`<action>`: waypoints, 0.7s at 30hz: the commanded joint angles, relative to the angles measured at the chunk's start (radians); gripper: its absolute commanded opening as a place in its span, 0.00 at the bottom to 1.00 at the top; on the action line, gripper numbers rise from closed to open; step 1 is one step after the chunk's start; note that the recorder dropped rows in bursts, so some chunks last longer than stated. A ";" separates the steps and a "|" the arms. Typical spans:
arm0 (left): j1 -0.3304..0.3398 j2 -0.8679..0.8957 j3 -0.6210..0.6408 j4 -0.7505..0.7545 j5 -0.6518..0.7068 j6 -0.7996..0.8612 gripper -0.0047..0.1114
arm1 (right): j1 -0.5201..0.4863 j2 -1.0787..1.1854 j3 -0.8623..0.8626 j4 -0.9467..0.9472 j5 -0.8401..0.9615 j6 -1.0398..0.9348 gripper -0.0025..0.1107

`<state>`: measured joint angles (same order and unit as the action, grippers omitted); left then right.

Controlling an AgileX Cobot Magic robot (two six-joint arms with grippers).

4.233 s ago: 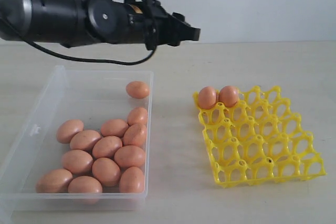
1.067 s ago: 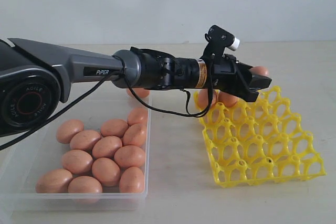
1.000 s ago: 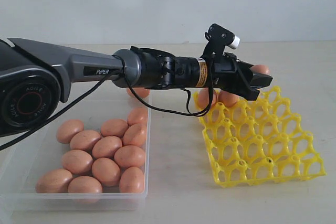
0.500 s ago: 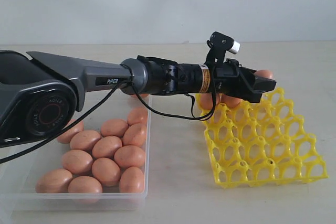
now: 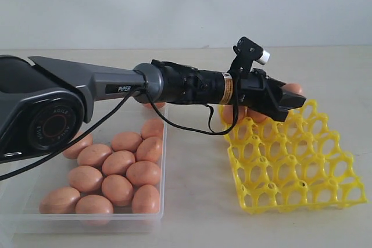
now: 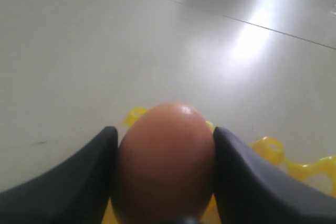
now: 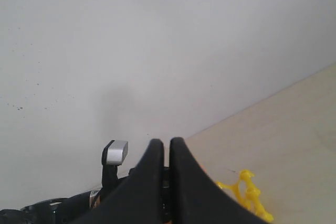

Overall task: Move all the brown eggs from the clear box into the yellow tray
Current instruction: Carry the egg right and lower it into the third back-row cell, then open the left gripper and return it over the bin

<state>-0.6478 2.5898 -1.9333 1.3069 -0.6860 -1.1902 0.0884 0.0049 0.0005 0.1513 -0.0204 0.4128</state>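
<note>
The left end effector (image 5: 289, 98) is reaching across from the left of the exterior view and grasping a brown egg (image 6: 163, 161) between its two dark fingers (image 6: 89, 177), which are pressing on the egg's two sides. It is holding the egg over the far row of the yellow tray (image 5: 251, 201), just to the right of two seated eggs (image 5: 229, 113) that the arm is partly hiding. Whether the egg is touching the lattice cannot be told. The rest of the tray's cups are lying open on the near and right sides. A bare strip of tabletop (image 5: 197, 190) is running between the tray's left edge and the right wall of the clear box (image 5: 87, 222). The tray's near right corner is sitting close to the right edge of the exterior view. Twelve eggs (image 5: 119, 164) are clustering in the near half of the box, most of them pressed together, and one more (image 5: 152, 104) is peeking out behind the arm at the far end. The right end effector (image 7: 167, 150) is staying clenched on nothing, well above the tabletop. Since half a second ago, the left end effector has moved a little farther right and lower. The tray has slid slightly to the right and nearer the camera.
</note>
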 commanded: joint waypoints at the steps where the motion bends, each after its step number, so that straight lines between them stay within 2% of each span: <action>1: -0.001 0.001 0.004 0.036 0.005 -0.022 0.07 | 0.003 -0.005 0.000 -0.004 -0.006 -0.004 0.02; 4: -0.001 0.001 0.004 0.036 0.007 -0.020 0.10 | 0.003 -0.005 0.000 -0.004 -0.006 -0.004 0.02; 11: -0.001 0.001 0.004 0.036 0.033 -0.019 0.43 | 0.003 -0.005 0.000 -0.004 -0.006 -0.004 0.02; 13: -0.001 0.001 0.004 0.036 0.036 -0.022 0.49 | 0.003 -0.005 0.000 -0.004 -0.006 -0.004 0.02; 16: -0.001 0.001 0.004 0.036 0.043 -0.022 0.53 | 0.003 -0.005 0.000 -0.004 -0.006 -0.004 0.02; 21: -0.001 0.001 0.004 0.036 0.055 -0.022 0.53 | 0.003 -0.005 0.000 -0.004 -0.006 -0.004 0.02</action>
<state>-0.6478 2.5923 -1.9333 1.3410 -0.6386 -1.2028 0.0884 0.0049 0.0005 0.1513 -0.0204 0.4128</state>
